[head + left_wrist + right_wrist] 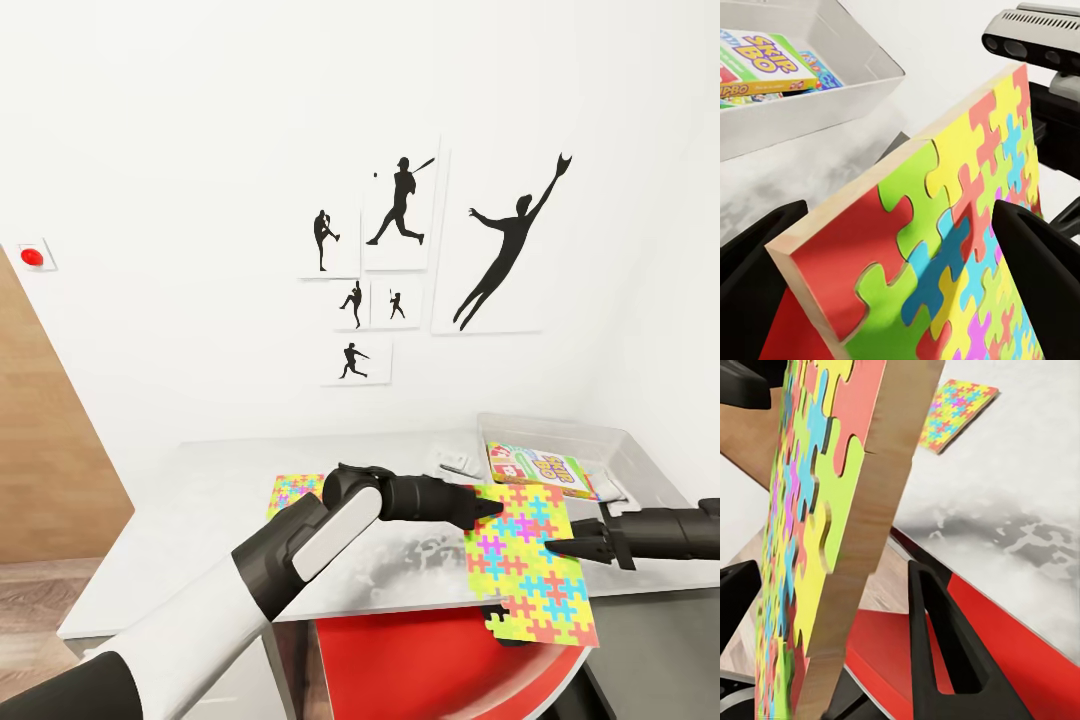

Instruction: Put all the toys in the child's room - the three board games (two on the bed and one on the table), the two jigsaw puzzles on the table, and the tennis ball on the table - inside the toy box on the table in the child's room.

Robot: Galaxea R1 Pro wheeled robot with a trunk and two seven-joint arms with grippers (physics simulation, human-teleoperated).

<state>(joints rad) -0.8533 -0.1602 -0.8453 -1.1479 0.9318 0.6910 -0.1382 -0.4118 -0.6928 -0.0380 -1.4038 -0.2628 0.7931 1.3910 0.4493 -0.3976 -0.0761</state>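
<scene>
A plain white wall (200, 150) fills the back of the room and meets a second white wall (680, 300) at the right corner, both evenly and softly lit. On the back wall hangs a cluster of white pictures with black baseball-player silhouettes (400, 260), the largest a leaping catcher (505, 250), and far to the left sits a small white plate with a red button (34, 256). A wooden panel (45, 440) stands at the left above wood-plank floor (40, 590), and the pale grey surface (200, 520) runs along the wall with something red (400, 660) below its front edge.
</scene>
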